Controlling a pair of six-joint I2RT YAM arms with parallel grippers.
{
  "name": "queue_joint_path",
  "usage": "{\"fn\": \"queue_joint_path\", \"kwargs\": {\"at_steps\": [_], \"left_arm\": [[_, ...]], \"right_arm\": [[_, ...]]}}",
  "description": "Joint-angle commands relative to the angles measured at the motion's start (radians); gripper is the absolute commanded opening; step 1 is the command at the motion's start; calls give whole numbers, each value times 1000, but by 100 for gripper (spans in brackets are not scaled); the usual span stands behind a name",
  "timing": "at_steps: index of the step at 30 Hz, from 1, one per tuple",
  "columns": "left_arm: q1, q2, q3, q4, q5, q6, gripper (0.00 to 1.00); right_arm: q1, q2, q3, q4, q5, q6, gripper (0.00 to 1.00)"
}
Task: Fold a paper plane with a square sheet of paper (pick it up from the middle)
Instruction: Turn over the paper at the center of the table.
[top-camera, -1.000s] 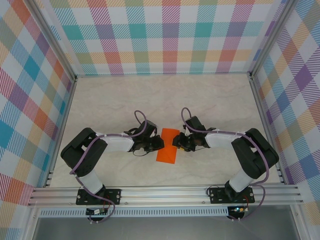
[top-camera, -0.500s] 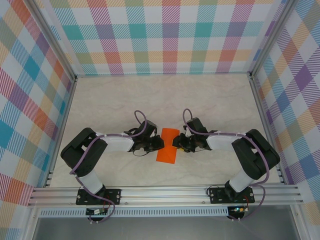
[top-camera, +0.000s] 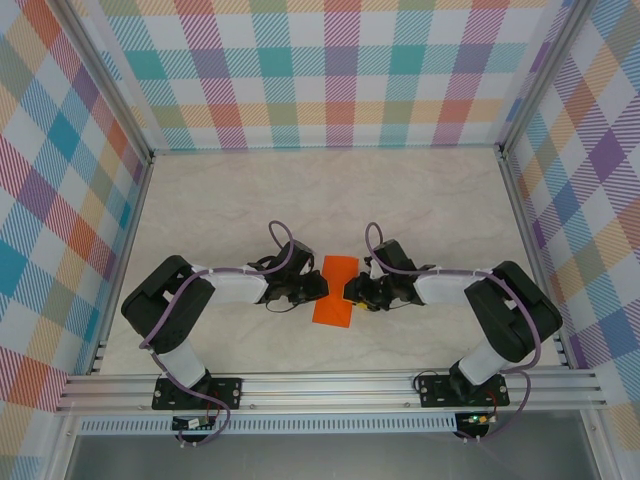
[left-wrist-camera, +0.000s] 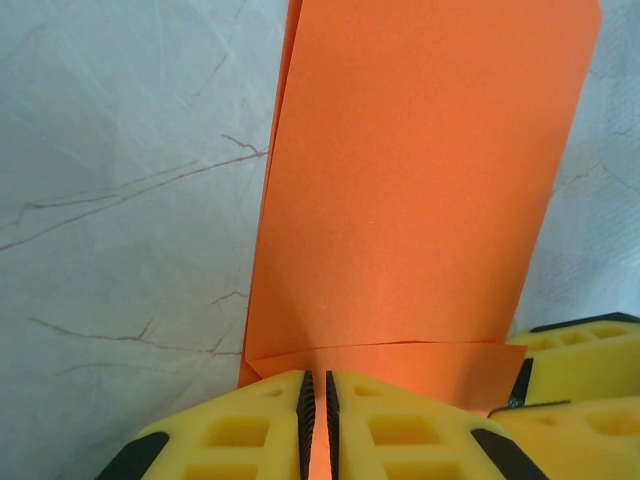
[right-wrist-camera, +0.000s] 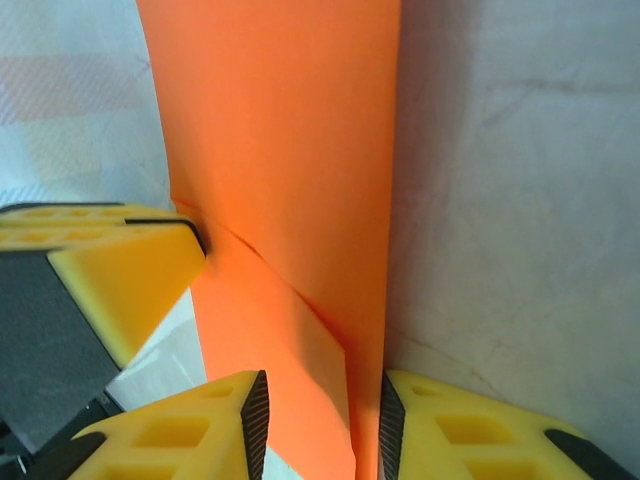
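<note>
Setting: pale marble-patterned table, enclosed on three sides by multicoloured checked fabric walls, with a ribbed aluminium rail along the bottom edge of the overhead view.

Item 1: bright orange sheet of thin paper, folded into a narrow oblong. It lay on the table just below the middle of the overhead frame, its long axis running from upper right to lower left, between the two hands. In the left wrist view the sheet filled the upper middle and right. A layered edge showed on its left and a crease crossed it near the bottom. In the right wrist view the sheet ran from the top centre down to the bottom.

Item 2: left hand, black with yellow moulded fingers, at the sheet's left side. Its jaws were pinched together on the sheet's near edge, a sliver of orange showing between them.

Item 3: right hand, of the same make, at the sheet's right side. Its fingers stood apart with the folded edge of the sheet between them. Whether the pads pressed on the paper could not be told.
</note>
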Motion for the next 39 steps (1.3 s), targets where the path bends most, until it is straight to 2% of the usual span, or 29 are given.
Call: {"fn": "queue_joint_path", "kwargs": {"at_steps": [1, 11, 18, 23, 29, 39], "left_arm": [[-8, -18, 3, -64, -33, 0, 16], [-7, -27, -4, -51, -28, -14, 16], [-7, -45, -13, -53, -37, -19, 17], [-9, -80, -24, -42, -41, -29, 21], [-7, -231, -66, -80, -107, -33, 32], [-7, -591, -162, -282, -363, -41, 47]], "right_arm": [[7, -26, -17, 7, -38, -4, 35], [6, 39, -22, 127, -96, -6, 29], [6, 23, -36, 147, -79, -16, 27], [5, -19, -42, 130, -81, -38, 14], [6, -154, -2, -62, -16, -121, 4], [21, -357, 254, -750, 429, -306, 5]]}}
